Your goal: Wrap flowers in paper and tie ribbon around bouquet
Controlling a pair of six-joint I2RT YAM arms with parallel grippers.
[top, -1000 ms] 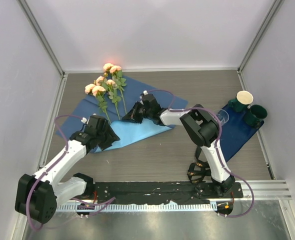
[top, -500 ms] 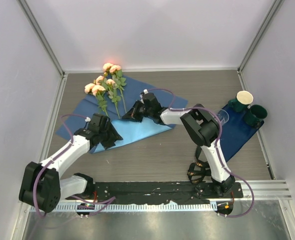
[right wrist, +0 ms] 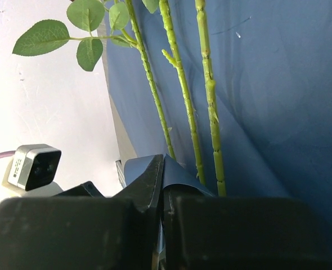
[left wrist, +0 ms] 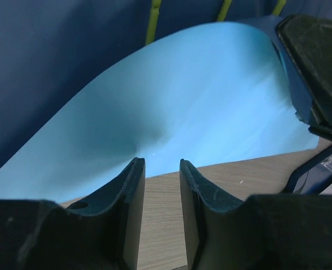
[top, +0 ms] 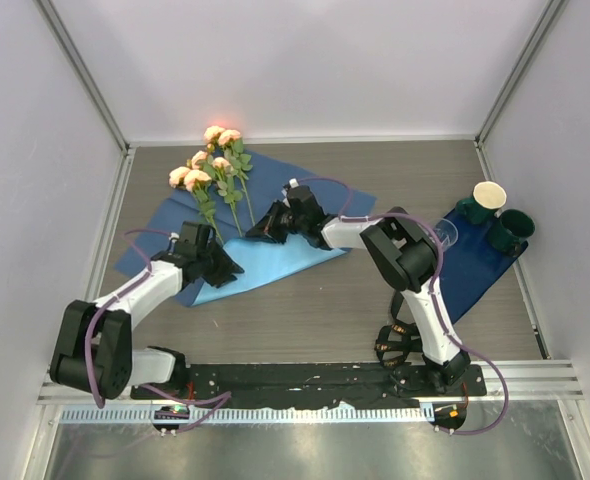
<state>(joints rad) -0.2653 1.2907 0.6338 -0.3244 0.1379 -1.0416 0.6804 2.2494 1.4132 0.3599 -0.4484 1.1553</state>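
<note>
Pale pink flowers (top: 210, 170) lie with their green stems (right wrist: 183, 95) across the blue paper (top: 315, 190). The sheet's near part is folded over, its light blue face (top: 275, 262) up. My right gripper (top: 256, 234) is shut on a dark blue edge of the paper (right wrist: 183, 177), just below the stems. My left gripper (top: 229, 269) sits low at the fold's near edge (left wrist: 155, 112). Its fingers (left wrist: 133, 185) stand apart, with the paper's edge and bare wood between them. A black looped tangle (top: 395, 345) by the right arm's base may be the ribbon. No wrapped bouquet shows.
A dark navy mat (top: 475, 268) lies at the right with two green cups (top: 515, 230), one cream-topped, and a clear cup (top: 445, 233). White walls close in the wooden table (top: 315, 310) on three sides.
My left gripper has slid up and right along the paper's near edge, and its fingers have come closer together. The right gripper has stayed where it was, holding the paper.
</note>
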